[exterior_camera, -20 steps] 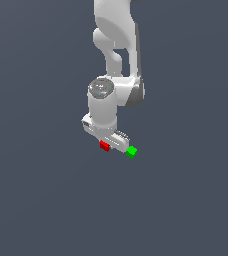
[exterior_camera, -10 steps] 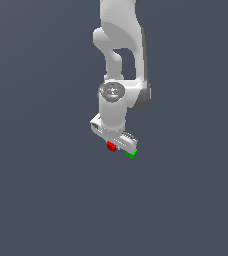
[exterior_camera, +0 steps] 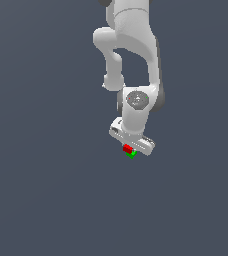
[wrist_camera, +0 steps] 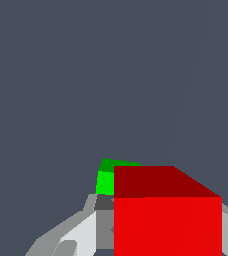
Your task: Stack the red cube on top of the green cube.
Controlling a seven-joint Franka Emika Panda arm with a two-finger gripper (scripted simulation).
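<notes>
The red cube (exterior_camera: 127, 148) is between the fingers of my gripper (exterior_camera: 129, 150), which is shut on it. Just under it and slightly toward the exterior view's right, the green cube (exterior_camera: 132, 155) rests on the grey floor, mostly covered by the red one. Whether the two cubes touch cannot be told. In the wrist view the red cube (wrist_camera: 167, 215) fills the space between the grey fingers (wrist_camera: 78, 232), and only a corner of the green cube (wrist_camera: 106, 180) shows beyond it. The gripper (wrist_camera: 166, 237) points straight down.
The white arm (exterior_camera: 131, 55) rises above the cubes in the exterior view. A plain dark grey floor (exterior_camera: 46, 190) surrounds them, with no other objects in view.
The gripper has carried the red cube toward the exterior view's right, from beside the green cube to over it. The green cube has stayed in place.
</notes>
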